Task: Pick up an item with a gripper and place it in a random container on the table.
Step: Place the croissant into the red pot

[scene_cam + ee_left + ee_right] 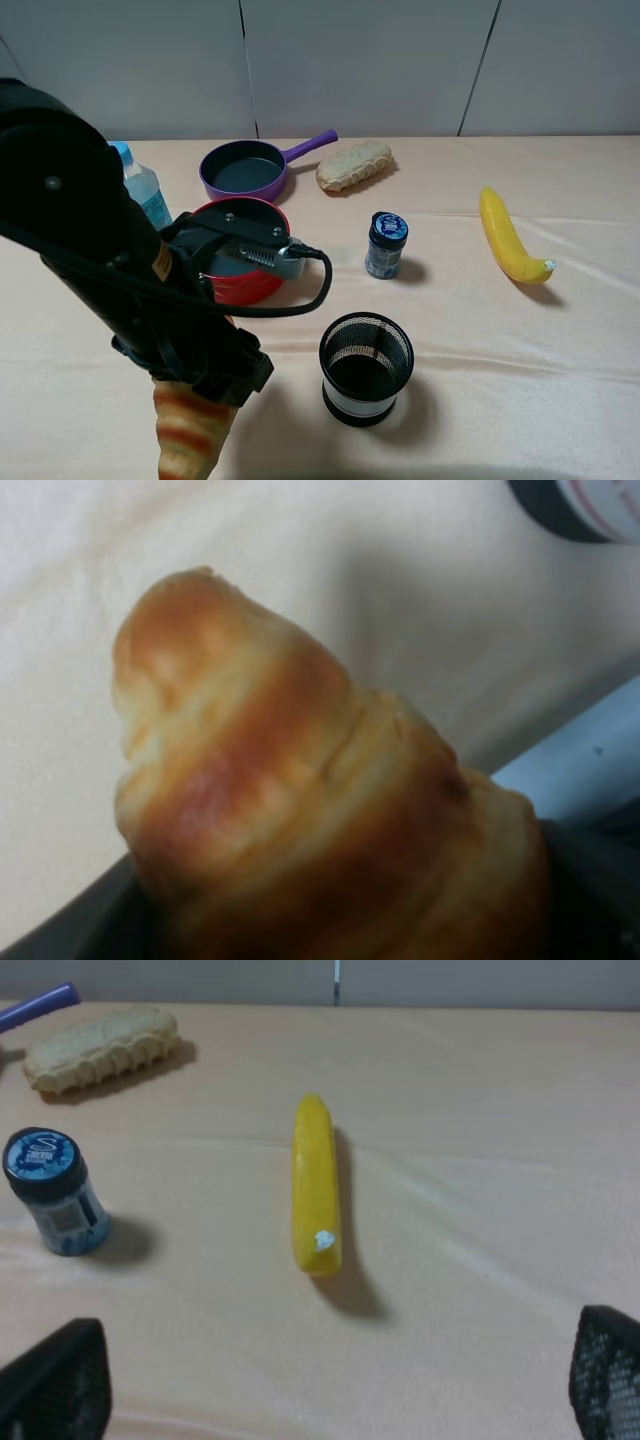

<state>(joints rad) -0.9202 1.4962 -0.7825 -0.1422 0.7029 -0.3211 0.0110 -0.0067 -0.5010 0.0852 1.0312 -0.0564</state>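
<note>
The left gripper (pixel 208 382) clamps the croissant's (pixel 188 432) thick end — tip jutting past the jaws, likely for dropping into the red pot (pixel 250 287) just behind — while the right gripper (pixel 330 1380) gapes empty.

Purple pan (pixel 243 170) beside loaf (pixel 353 164); jar (pixel 386 243) between loaf and mesh cup (pixel 366 368); banana (pixel 510 238) well apart; bottle (pixel 143 190) behind.

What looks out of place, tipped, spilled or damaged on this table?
Nothing stands out. The mesh cup, small jar and water bottle stand upright, nothing is spilled; the croissant hangs in the left gripper.
</note>
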